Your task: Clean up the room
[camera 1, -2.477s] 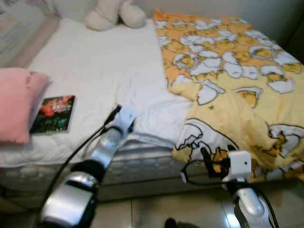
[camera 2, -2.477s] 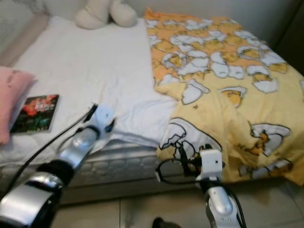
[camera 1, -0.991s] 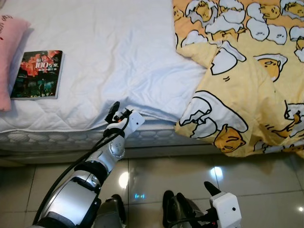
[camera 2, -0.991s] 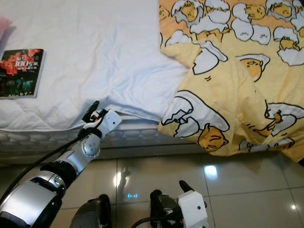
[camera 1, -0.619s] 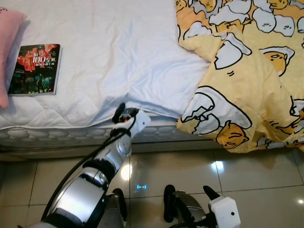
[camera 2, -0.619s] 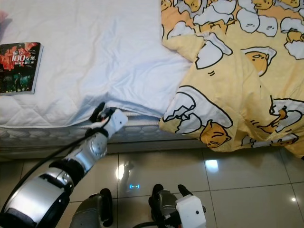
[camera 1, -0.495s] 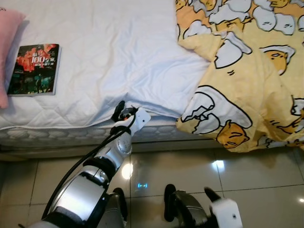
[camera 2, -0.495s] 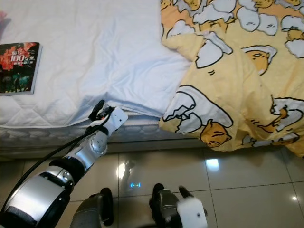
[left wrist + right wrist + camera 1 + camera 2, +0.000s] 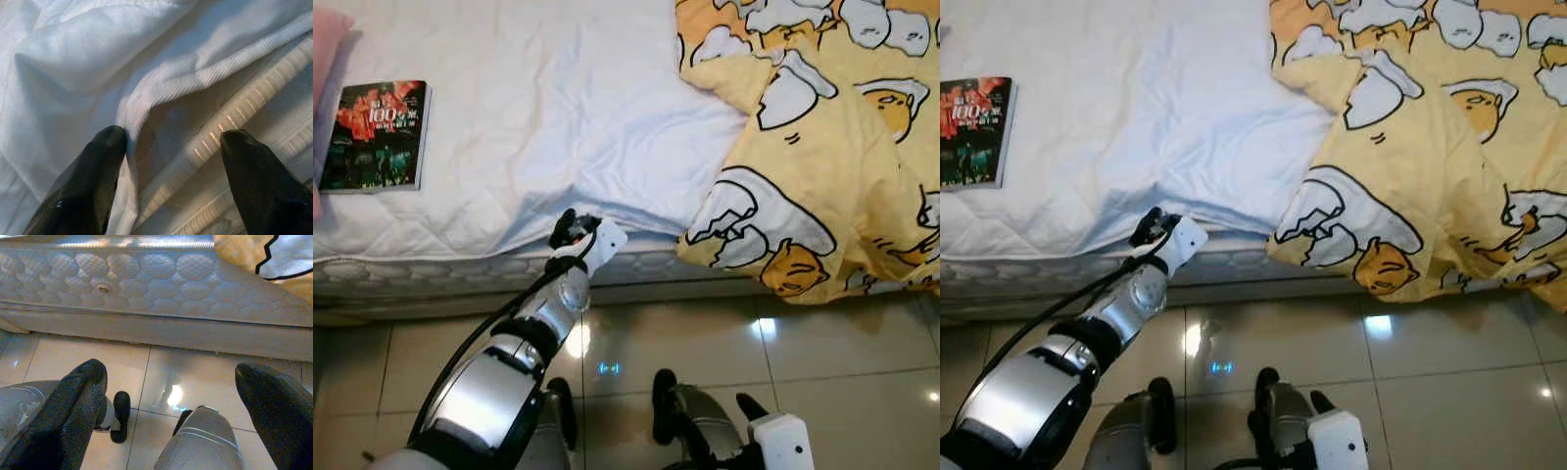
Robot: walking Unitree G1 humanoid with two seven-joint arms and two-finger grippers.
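Observation:
A white sheet (image 9: 558, 117) covers the bed, and its loose edge (image 9: 161, 83) hangs rumpled over the mattress side (image 9: 411, 274). My left gripper (image 9: 570, 227) is at that edge, open. One black finger (image 9: 93, 161) touches the sheet's fold and the other finger (image 9: 254, 166) lies over the mattress piping. A yellow blanket with egg cartoons (image 9: 822, 176) lies crumpled on the bed's right half and droops over the side. My right gripper (image 9: 171, 377) hangs open over the tiled floor, holding nothing.
A book with a dark red cover (image 9: 374, 135) lies flat on the sheet at the left, beside a pink pillow (image 9: 325, 39). Glossy floor tiles (image 9: 822, 362) run along the bed. My own feet (image 9: 675, 421) stand close to the mattress base.
The head camera has tilted down toward the bed's edge and floor. My right arm has moved back and slightly down from the blanket's hem. My left gripper stays at the sheet's edge.

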